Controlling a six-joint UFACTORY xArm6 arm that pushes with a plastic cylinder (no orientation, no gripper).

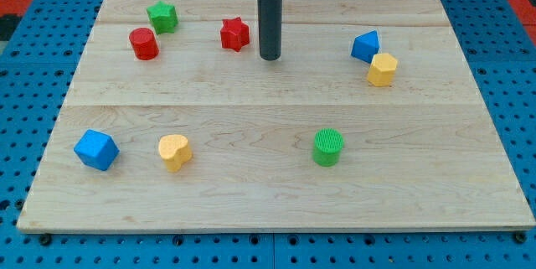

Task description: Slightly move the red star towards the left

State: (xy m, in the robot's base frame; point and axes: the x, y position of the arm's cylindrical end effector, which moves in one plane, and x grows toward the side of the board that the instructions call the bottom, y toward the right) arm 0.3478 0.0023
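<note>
The red star (235, 33) lies on the wooden board (276, 193) in the upper middle-left of the view. My tip (270, 56) stands just to the star's right and slightly lower, a small gap apart from it. A red cylinder (144, 43) and a green star (162, 17) lie further left of the red star.
A blue block (365, 46) touches a yellow block (382, 69) at the upper right. A green cylinder (328, 147) sits lower right of centre. A blue block (95, 150) and a yellow heart-shaped block (174, 152) lie at the lower left. Blue pegboard surrounds the board.
</note>
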